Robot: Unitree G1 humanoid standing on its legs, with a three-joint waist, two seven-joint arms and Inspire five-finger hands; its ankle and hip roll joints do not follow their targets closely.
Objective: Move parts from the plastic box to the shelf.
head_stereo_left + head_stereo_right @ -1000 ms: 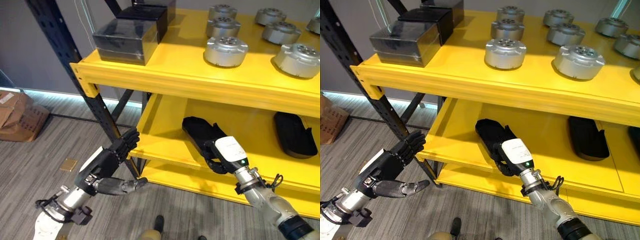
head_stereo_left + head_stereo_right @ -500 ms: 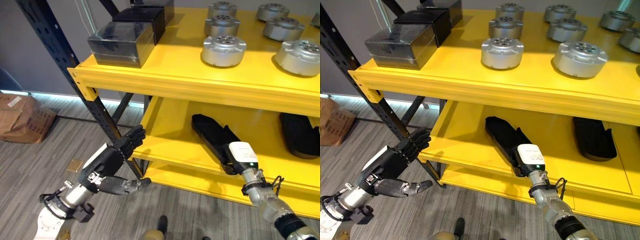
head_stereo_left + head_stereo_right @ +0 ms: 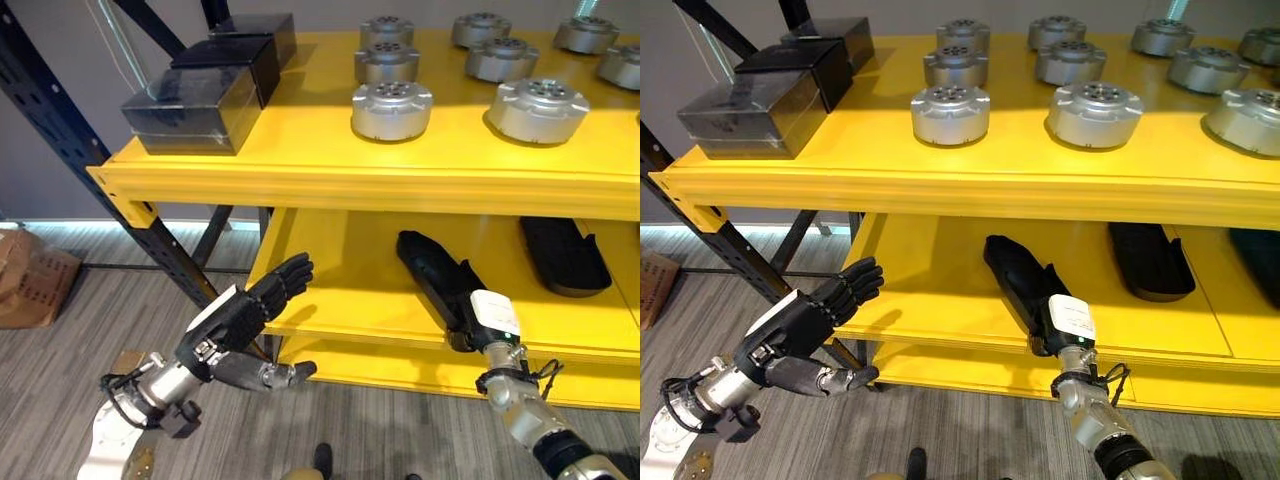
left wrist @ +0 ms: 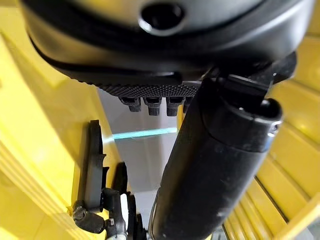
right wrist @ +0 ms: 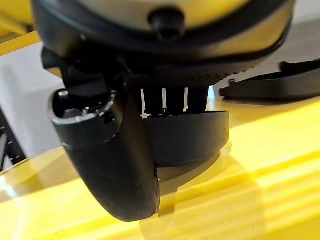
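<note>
Gripping black part (image 3: pixel 432 274), right hand (image 3: pixel 488 318).

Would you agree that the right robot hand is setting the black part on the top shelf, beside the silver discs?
Not quite: the right robot hand has the black part on the lower shelf, as the left eye view shows. The silver discs sit on the top shelf above it.
</note>
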